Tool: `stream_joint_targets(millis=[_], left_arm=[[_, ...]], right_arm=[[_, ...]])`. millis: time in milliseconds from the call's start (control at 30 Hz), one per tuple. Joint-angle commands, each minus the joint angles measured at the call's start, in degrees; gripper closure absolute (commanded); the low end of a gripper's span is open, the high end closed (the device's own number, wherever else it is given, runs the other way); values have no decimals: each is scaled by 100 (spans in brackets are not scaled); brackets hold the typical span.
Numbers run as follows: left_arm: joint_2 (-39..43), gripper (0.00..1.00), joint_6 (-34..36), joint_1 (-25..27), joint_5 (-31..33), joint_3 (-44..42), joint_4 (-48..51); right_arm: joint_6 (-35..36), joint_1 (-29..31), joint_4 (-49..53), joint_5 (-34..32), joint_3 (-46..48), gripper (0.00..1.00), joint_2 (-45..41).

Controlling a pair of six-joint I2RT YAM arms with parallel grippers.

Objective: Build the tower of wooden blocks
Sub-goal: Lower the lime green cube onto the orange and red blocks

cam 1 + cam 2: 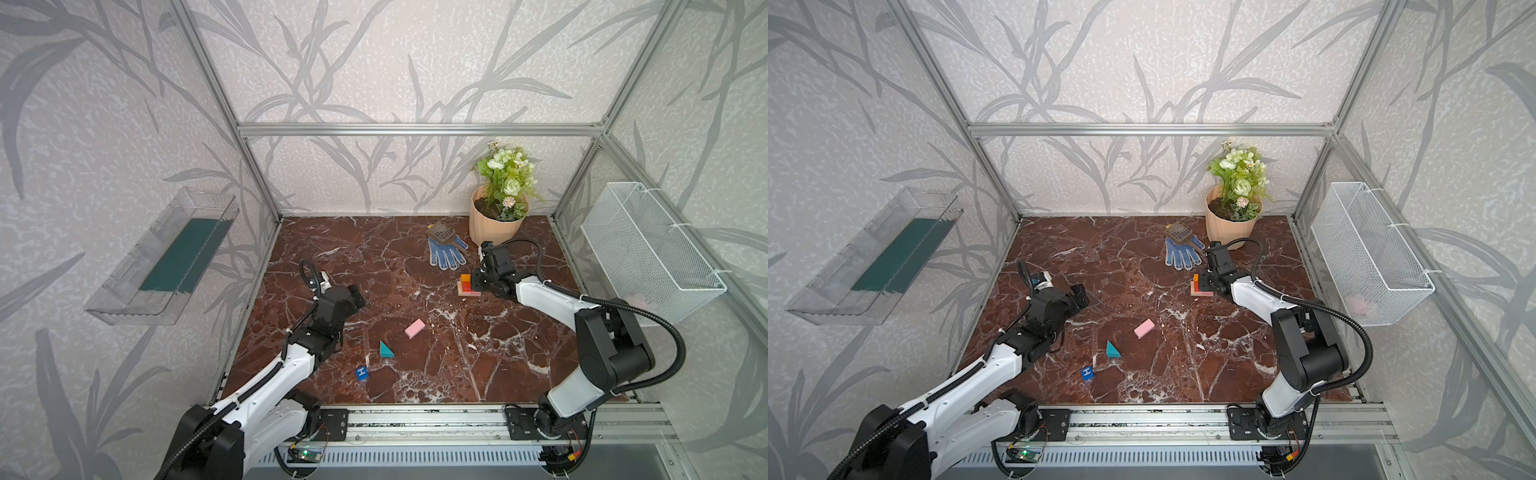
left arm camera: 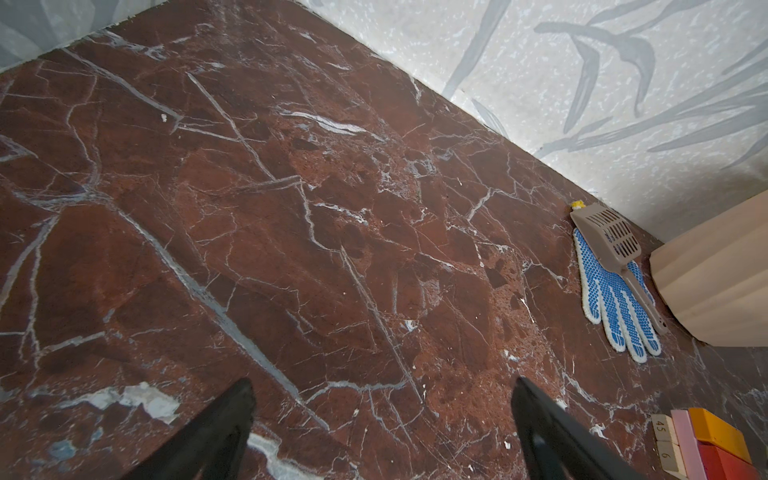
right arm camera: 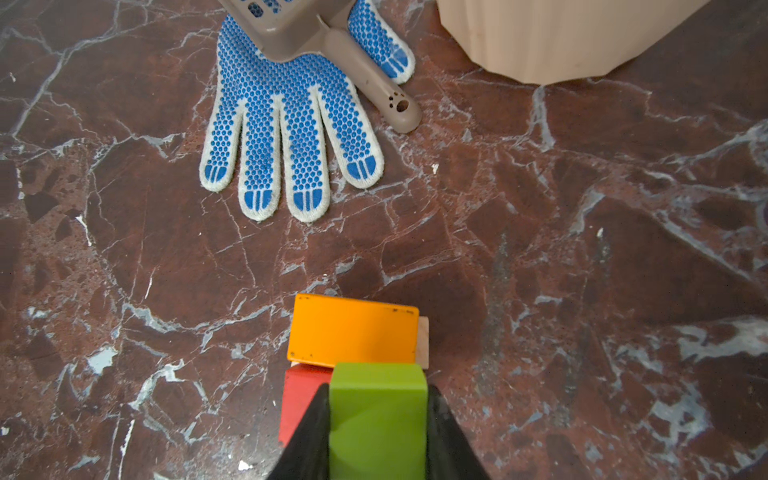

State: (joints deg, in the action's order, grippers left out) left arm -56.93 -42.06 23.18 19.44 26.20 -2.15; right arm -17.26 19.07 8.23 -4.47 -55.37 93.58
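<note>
Top views: high overhead, whole table — wrist views low, close, both catching tower.

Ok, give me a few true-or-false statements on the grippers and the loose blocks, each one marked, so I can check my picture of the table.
1. The right gripper is shut on the lime block. True.
2. The left gripper holds the pink block. False: it is open and empty, and the pink block lies loose on the table.
3. The teal wedge sits on top of the tower. False: it lies on the table, between the pink block and the blue cube.
4. The scoop lies on the glove. True.
</note>
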Motion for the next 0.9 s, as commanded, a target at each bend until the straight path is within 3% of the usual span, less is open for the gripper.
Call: stream_joint_targets(millis=[0, 867], left_arm=[[-20, 3, -48, -24, 96, 154, 44], [-99, 3, -74, -32, 19, 177, 24]], right_arm=[[38, -17, 114, 28, 18, 98, -51], [25, -17, 580, 25, -507, 95, 389]])
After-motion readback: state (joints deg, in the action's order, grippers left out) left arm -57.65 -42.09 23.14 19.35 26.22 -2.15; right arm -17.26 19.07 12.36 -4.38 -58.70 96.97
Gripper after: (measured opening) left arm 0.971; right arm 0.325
